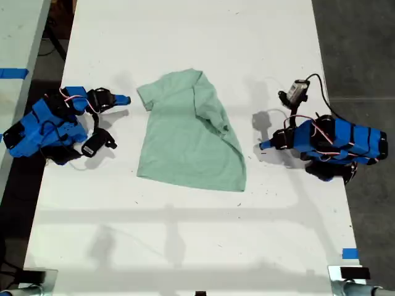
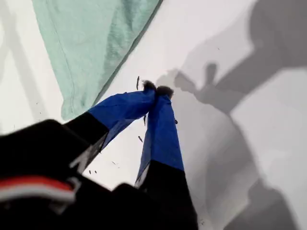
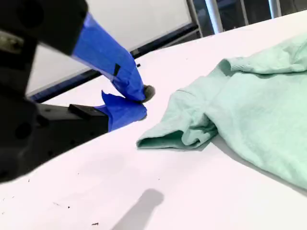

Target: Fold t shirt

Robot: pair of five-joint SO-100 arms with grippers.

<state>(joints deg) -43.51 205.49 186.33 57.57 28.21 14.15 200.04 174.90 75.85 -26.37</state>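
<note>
T-shirt (image 1: 185,139), pale mint green, short-sleeved, plain: lies on the white table (image 1: 185,240) near its middle in the exterior view, between the two arms and touching neither. The side toward the exterior view's right is folded over the body, leaving a rumpled diagonal ridge; the sleeve toward the exterior view's left lies flat and spread, and the hem runs along the lower edge in that view. My first gripper (image 2: 156,90), blue-taped fingers, black body: jaws closed tip to tip with nothing between them, tips resting at the table surface just beside an edge of the shirt; seen at the exterior view's right (image 1: 264,145). My second gripper (image 3: 142,99), same blue tape: jaws nearly closed, tips all but touching, holding nothing, near the flat sleeve but apart from it; seen at the exterior view's left (image 1: 125,99). Blue tape marker (image 1: 349,253): at the table edge, exterior view's lower right.
</note>
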